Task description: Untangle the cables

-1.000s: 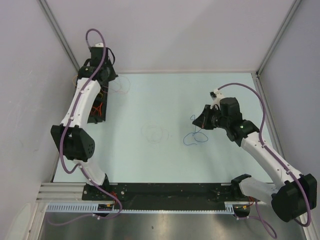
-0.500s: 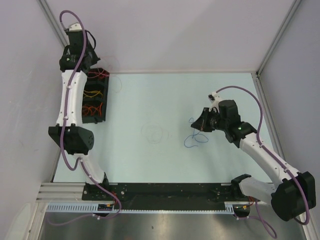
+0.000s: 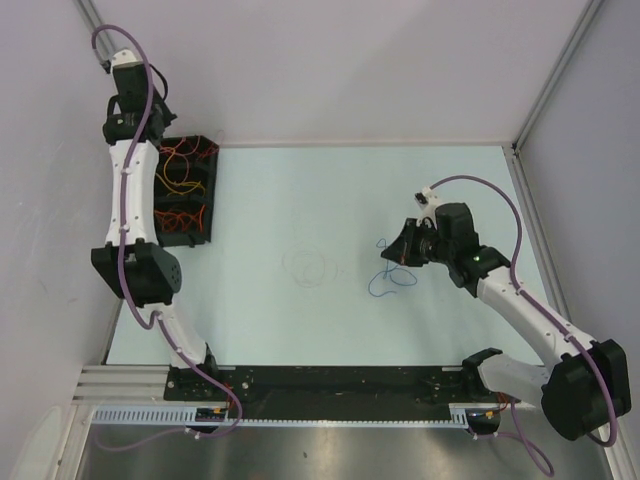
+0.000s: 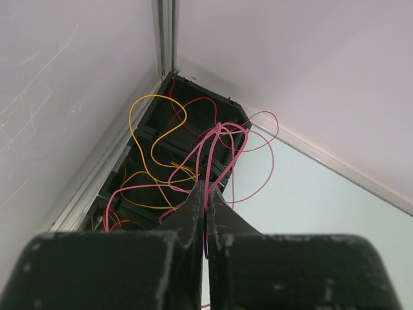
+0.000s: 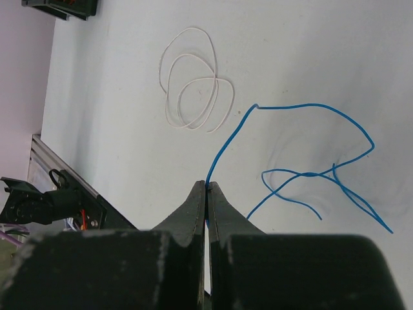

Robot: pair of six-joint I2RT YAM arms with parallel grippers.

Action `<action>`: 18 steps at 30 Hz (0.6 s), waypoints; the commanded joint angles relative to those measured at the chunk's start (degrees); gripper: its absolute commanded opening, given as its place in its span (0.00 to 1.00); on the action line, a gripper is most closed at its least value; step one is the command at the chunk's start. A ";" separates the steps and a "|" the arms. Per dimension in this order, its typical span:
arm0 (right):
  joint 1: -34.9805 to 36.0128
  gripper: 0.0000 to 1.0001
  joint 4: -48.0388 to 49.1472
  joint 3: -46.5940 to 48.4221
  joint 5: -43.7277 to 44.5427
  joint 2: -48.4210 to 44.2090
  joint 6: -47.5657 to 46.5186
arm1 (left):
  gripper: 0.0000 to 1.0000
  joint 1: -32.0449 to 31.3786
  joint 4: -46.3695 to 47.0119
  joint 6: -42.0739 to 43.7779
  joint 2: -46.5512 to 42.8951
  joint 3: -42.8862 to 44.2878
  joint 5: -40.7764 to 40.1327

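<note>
My left gripper is shut on a pink cable whose loops hang over the black bin. Yellow cables and red-orange ones lie curled in the bin's compartments. In the top view the left arm reaches high over the bin at the back left. A blue cable is pinched by my shut right gripper well above the table. Its loose loops trail on the surface below the right gripper. A pale cable lies coiled by itself at the table's middle.
The side walls stand close to the bin on the left and back. A metal corner post runs up behind the bin. The black base rail lies along the near edge.
The left arm has swung up and to the left, off the bin, uncovering its cables and drawing the pink one upward. The right gripper has barely moved with the blue cable.
</note>
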 commanded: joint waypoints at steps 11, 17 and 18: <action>-0.15 0.00 1.93 -1.46 -0.37 0.46 -0.05 | 0.00 3.30 14.27 1.31 0.23 -13.21 0.43; -0.15 0.00 2.28 -1.55 -0.37 0.72 0.13 | 0.00 4.88 14.97 1.39 1.20 -13.65 0.34; -0.15 0.00 2.37 -1.55 -0.37 0.72 0.22 | 0.00 5.23 15.58 1.22 0.94 -14.09 0.60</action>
